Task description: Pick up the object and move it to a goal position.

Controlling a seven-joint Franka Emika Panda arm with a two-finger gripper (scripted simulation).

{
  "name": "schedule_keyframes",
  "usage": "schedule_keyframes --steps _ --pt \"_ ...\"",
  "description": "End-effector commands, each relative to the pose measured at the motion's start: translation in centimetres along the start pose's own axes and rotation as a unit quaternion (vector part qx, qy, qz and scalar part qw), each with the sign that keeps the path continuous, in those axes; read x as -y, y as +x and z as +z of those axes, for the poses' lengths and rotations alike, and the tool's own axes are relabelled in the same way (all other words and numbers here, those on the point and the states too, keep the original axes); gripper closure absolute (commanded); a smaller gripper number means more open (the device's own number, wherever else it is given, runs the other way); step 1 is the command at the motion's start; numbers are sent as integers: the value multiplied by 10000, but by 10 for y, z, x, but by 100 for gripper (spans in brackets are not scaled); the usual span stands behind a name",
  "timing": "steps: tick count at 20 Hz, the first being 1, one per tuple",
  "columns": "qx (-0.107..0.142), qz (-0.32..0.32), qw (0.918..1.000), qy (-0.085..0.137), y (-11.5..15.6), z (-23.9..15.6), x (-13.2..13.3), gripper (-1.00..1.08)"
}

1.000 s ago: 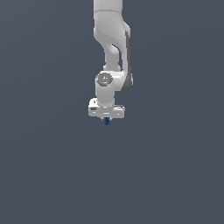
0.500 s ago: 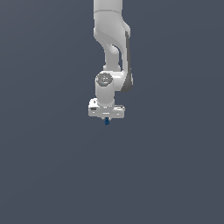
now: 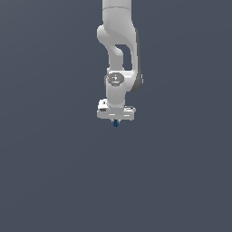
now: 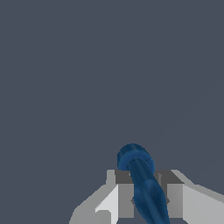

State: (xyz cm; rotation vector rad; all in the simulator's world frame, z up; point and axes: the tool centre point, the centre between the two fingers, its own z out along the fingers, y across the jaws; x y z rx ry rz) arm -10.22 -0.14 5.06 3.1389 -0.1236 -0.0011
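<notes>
Closest to the wrist camera, the gripper (image 4: pixel 142 192) has its two grey fingers (image 4: pixel 125 192) pressed in on the object (image 4: pixel 142 183), a dark-blue piece that here reads as a slim rounded shaft ending in a wider, ring-like knob. The shaft runs between the fingers and the knob pokes out past their tips. The glossy blue surface suggests hard, stiff plastic, probably light and somewhat slippery; it does not look fragile. Because the shaft is round, it could roll or pivot between the flat pads, so the safest hold is squarely across the shaft, just behind the knob, which is roughly where the fingers sit now.

Farther off, in the exterior view, the white arm (image 3: pixel 118 41) hangs straight down with the gripper (image 3: pixel 116 118) at its lower end, and the object (image 3: pixel 116 123) shows only as a tiny blue speck under it. Around it is plain dark-grey ground; no bench edge or goal marker can be made out.
</notes>
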Motion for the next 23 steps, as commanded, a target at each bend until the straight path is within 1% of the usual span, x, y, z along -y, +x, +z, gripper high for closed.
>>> schedule_keyframes --steps 1,8,13,18,23 --pt "-2 -6 10000 1 -7 -5 17 108" --pt "-5 -6 10000 -2 -32 -22 77 108" --pt "-5 -6 10000 -2 -44 -31 110 108" --pt "-5 -6 10000 -2 -51 -36 130 108" --pt "-5 -6 10000 -2 -52 -38 135 108"
